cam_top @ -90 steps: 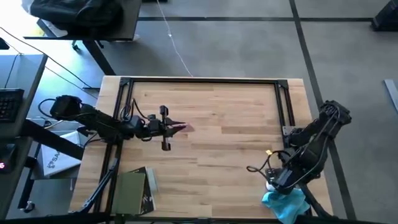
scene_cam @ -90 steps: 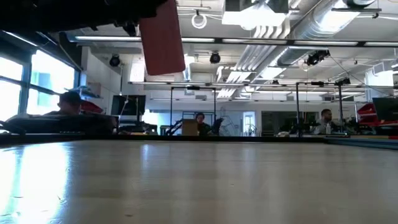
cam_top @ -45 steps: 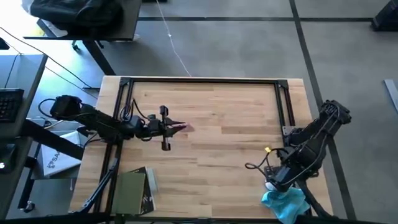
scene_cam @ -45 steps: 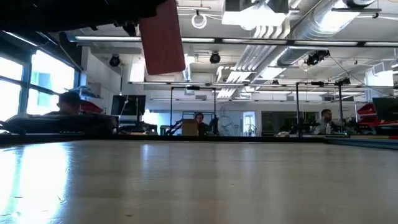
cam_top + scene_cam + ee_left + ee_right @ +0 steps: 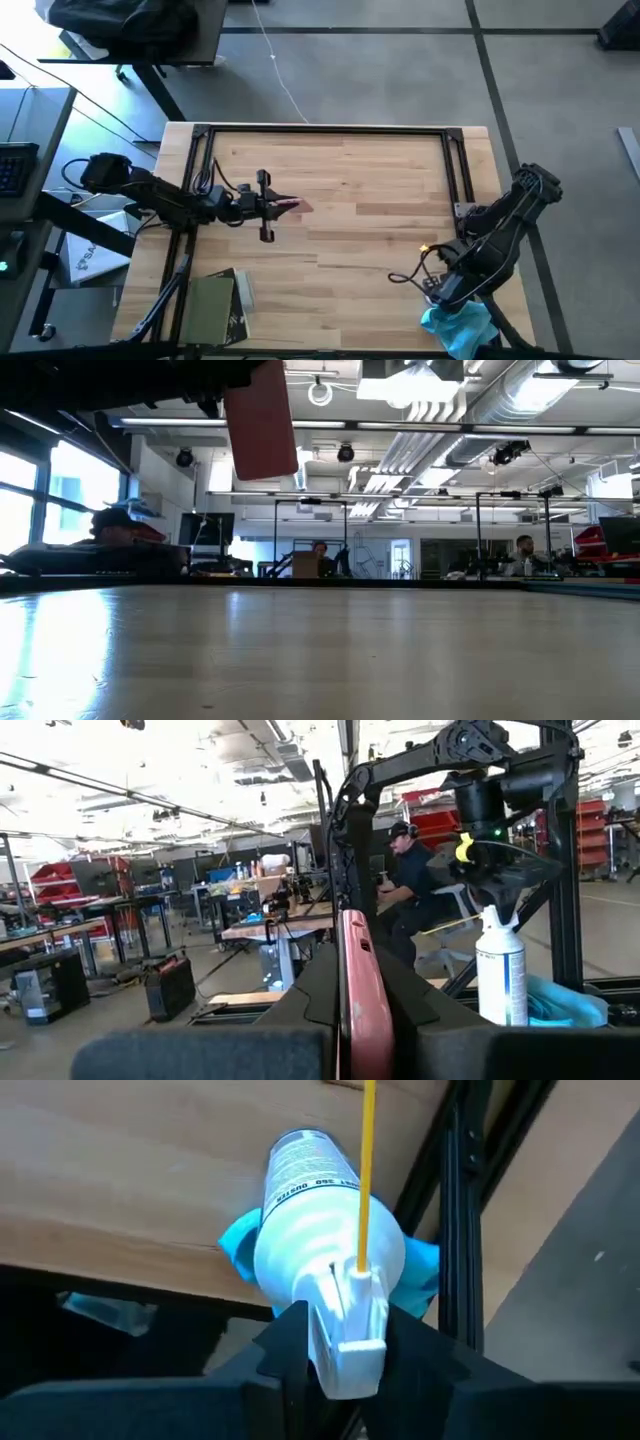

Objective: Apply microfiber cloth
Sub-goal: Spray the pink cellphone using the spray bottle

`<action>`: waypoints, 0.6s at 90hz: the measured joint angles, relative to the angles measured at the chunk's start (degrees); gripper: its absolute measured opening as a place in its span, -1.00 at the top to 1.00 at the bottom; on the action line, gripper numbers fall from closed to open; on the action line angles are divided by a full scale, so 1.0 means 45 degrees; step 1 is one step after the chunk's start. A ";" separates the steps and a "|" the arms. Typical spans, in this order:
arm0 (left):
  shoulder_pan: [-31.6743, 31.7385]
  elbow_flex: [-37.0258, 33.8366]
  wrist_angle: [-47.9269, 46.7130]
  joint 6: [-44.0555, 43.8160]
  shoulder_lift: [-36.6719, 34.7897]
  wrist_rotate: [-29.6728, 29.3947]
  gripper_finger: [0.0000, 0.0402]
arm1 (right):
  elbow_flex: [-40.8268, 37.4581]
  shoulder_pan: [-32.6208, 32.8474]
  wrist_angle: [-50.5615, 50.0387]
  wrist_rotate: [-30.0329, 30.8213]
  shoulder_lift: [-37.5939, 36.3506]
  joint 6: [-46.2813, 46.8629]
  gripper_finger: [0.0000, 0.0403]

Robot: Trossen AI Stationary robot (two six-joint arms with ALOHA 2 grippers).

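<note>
High view: cloth (image 5: 461,328) lies at the table's (image 5: 350,215) near right corner, directly beneath the right gripper (image 5: 437,291), which pinches a white can (image 5: 318,1240). Left gripper (image 5: 283,205), at left centre, pinches a pink object (image 5: 366,1000).

The table (image 5: 350,190) is pale wood with streaky boards, and it looks smooth with a soft shine in the low view. A dark metal frame (image 5: 330,129) runs around it. The microfiber cloth (image 5: 458,326), at the table's 5 o'clock corner, is soft, crumpled turquoise fabric. The white spray can (image 5: 322,1250) is smooth, shiny metal with a plastic nozzle. The pink object (image 5: 364,990) looks flat, smooth and matt.
</note>
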 joint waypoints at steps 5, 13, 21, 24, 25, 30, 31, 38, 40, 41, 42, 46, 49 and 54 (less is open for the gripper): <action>0.0000 0.0000 0.0002 -0.0021 0.0000 -0.0011 0.96 | 0.0002 0.0002 0.0003 0.0115 0.0004 -0.0262 0.56; 0.0000 0.0000 -0.0003 -0.0081 0.0000 -0.0014 0.96 | 0.0003 -0.0032 0.0010 0.0129 -0.0003 -0.0756 0.59; 0.0000 0.0000 0.0002 -0.0093 0.0000 -0.0009 0.96 | 0.0005 -0.0035 0.0021 0.0129 -0.0013 -0.1253 0.68; 0.0000 0.0000 -0.0003 -0.0101 0.0000 -0.0009 0.96 | 0.0013 -0.0035 0.0045 0.0132 -0.0020 -0.1426 0.74; 0.0000 0.0000 -0.0003 -0.0101 0.0000 -0.0009 0.96 | 0.0013 -0.0035 0.0076 0.0132 -0.0025 -0.1508 0.77; 0.0000 0.0000 -0.0003 -0.0111 0.0000 -0.0016 0.96 | 0.0022 -0.0040 0.0191 0.0134 -0.0035 -0.1748 0.88; 0.0000 0.0000 -0.0003 -0.0117 0.0000 -0.0018 0.96 | 0.0023 -0.0057 0.0203 0.0138 -0.0035 -0.1794 0.89; 0.0001 0.0000 -0.0032 -0.0175 0.0000 -0.0057 0.96 | 0.0092 -0.0259 0.0306 0.0189 -0.0035 -0.2163 0.90; 0.0005 0.0000 -0.0056 -0.0215 0.0000 -0.0060 0.96 | 0.0181 -0.0367 0.0329 0.0237 -0.0020 -0.2272 0.90; 0.0005 0.0000 -0.0070 -0.0217 0.0000 -0.0062 0.96 | 0.0235 -0.0428 0.0348 0.0267 -0.0011 -0.2372 0.90; 0.0005 0.0000 -0.0087 -0.0217 0.0000 -0.0062 0.96 | 0.0296 -0.0498 0.0379 0.0337 -0.0011 -0.2459 0.90; 0.0004 0.0000 -0.0167 -0.0211 0.0000 -0.0096 0.96 | 0.0576 -0.0817 0.0448 0.0805 -0.0011 -0.2927 0.90; 0.0000 0.0000 -0.0226 -0.0162 0.0000 -0.0129 0.96 | 0.0802 -0.1085 0.0447 0.1367 -0.0017 -0.3337 0.90; 0.0000 0.0000 -0.0419 -0.0119 0.0000 -0.0387 0.96 | 0.1105 -0.1584 0.0399 0.2263 -0.0026 -0.4155 0.90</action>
